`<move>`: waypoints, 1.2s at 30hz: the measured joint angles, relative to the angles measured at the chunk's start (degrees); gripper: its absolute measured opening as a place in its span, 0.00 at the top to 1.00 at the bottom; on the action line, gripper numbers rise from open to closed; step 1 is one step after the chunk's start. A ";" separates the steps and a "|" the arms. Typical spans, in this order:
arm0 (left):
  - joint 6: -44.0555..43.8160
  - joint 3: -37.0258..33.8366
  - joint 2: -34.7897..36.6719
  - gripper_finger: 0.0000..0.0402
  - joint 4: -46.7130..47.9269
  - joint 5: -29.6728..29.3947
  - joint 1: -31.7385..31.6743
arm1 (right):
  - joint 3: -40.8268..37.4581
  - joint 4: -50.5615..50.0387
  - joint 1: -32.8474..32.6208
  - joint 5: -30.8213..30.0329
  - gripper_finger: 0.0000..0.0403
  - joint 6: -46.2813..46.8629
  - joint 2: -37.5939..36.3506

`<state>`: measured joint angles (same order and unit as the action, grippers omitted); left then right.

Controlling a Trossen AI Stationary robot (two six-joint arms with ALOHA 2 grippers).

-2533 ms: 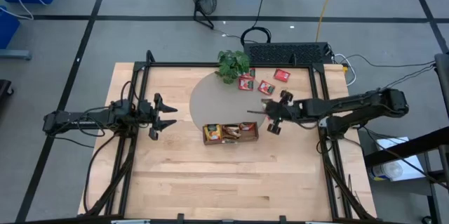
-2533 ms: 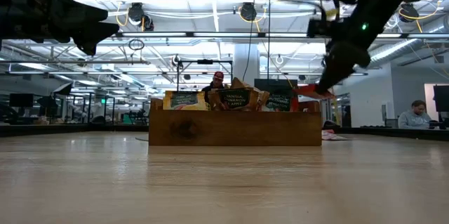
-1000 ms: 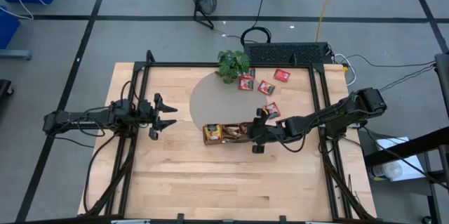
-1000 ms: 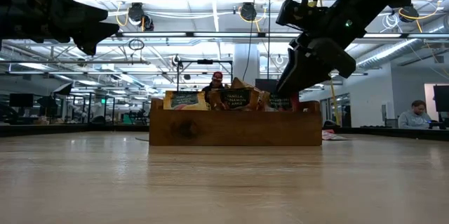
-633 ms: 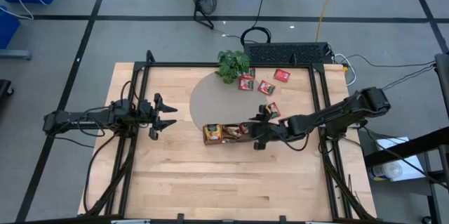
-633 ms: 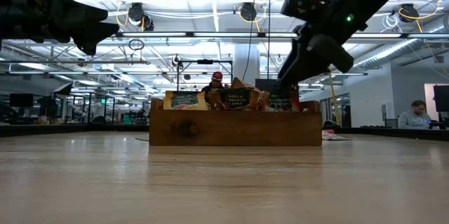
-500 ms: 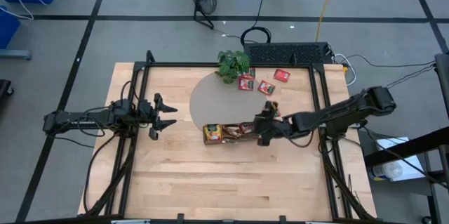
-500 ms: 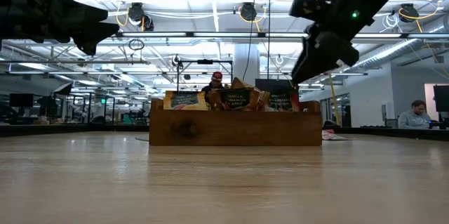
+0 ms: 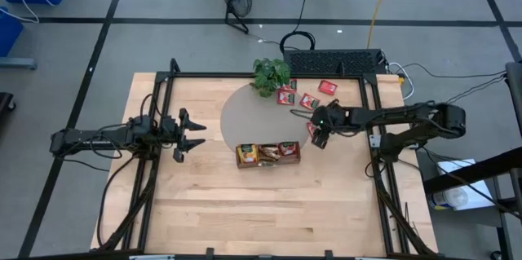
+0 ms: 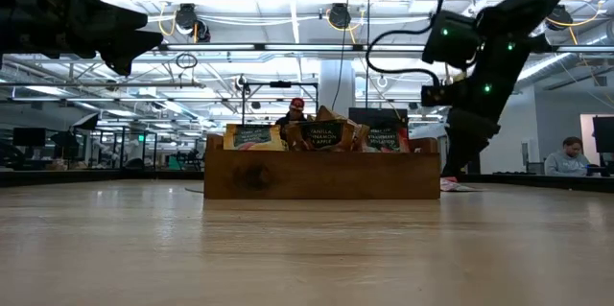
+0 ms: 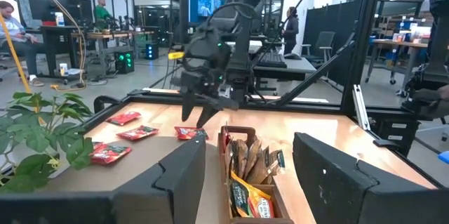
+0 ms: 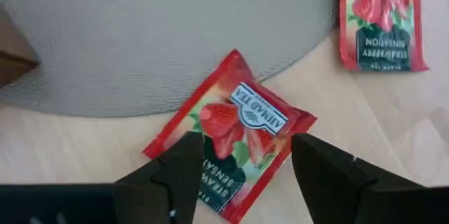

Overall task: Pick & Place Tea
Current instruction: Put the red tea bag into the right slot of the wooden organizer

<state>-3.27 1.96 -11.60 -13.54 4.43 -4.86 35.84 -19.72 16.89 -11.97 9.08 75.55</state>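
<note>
Wooden tray [image 9: 267,163]: the nearest container, at mid-table just past the near edge of the grey round mat [image 9: 245,117]. In the low view I see packets standing upright in it, some with dark green labels, and my left wrist view shows them filed on edge along its length. I judge a fair share of the tea is already put away here.

Left gripper [image 9: 194,134]: I have it parked on the left side of the table, well apart from the tray, fingers spread and holding nothing.

Right gripper [image 12: 242,182]: it hangs right of the tray and a little farther back, directly over one red strawberry packet [image 12: 228,134]. The fingers are spread on either side of that packet and not pinching it; I cannot tell whether the tips touch the table yet.

That packet: it lies flat, half on the mat's edge and half on bare wood.

Loose red packets [image 9: 307,101]: four more lie flat at the far side, three near the mat's far right rim and one further right on the wood, all well apart from the tray.

Potted plant [image 9: 270,72]: farthest back, at the mat's far edge, not part of the job.

Progress: I judge five red packets are left to move, with the pick of the nearest one in hand but not closed.
</note>
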 joint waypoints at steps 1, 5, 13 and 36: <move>0.00 0.00 -0.01 0.47 0.00 0.00 0.01 | -0.72 1.13 1.17 0.52 0.49 -0.62 -0.03; 0.00 0.00 -0.01 0.47 0.00 0.00 0.00 | -3.50 5.65 4.47 2.02 0.45 -2.36 0.00; 0.02 0.00 -0.01 0.47 0.00 0.00 0.00 | -8.42 13.75 7.69 7.70 0.42 -2.14 0.51; 0.01 -0.01 0.00 0.47 0.00 0.00 0.02 | -11.78 20.44 7.88 9.14 0.98 -4.44 1.55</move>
<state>-3.26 1.94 -11.60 -13.54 4.43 -4.84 24.05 0.72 24.77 -2.83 4.64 77.10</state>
